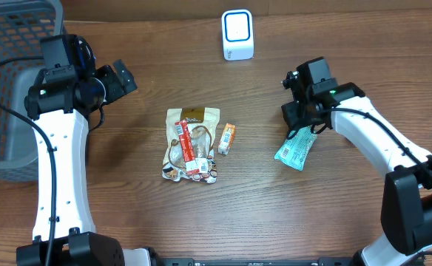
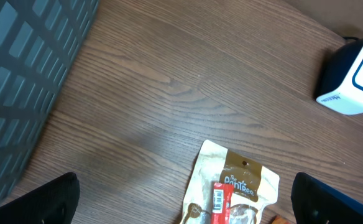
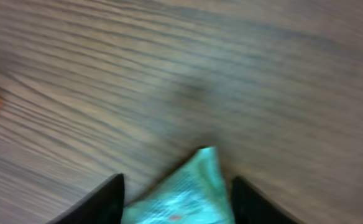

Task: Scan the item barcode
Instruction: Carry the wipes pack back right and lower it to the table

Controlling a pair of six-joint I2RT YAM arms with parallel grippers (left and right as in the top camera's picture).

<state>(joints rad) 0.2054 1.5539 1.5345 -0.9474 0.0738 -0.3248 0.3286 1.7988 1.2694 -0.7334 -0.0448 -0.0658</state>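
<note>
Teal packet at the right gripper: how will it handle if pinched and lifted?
Teal packet looks like thin flat film, so it is likely floppy and would droop from wherever it's pinched. Probably light; being flat, it shouldn't roll. The film may be slippery, though the right wrist view is too blurred to confirm.

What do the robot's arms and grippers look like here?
The left arm and the right arm both have smooth white link shells joined by black joint housings. A thin black cable runs along each. The left gripper and the right gripper are black, with flat dark fingers. A small green light shows at the right wrist.
</note>
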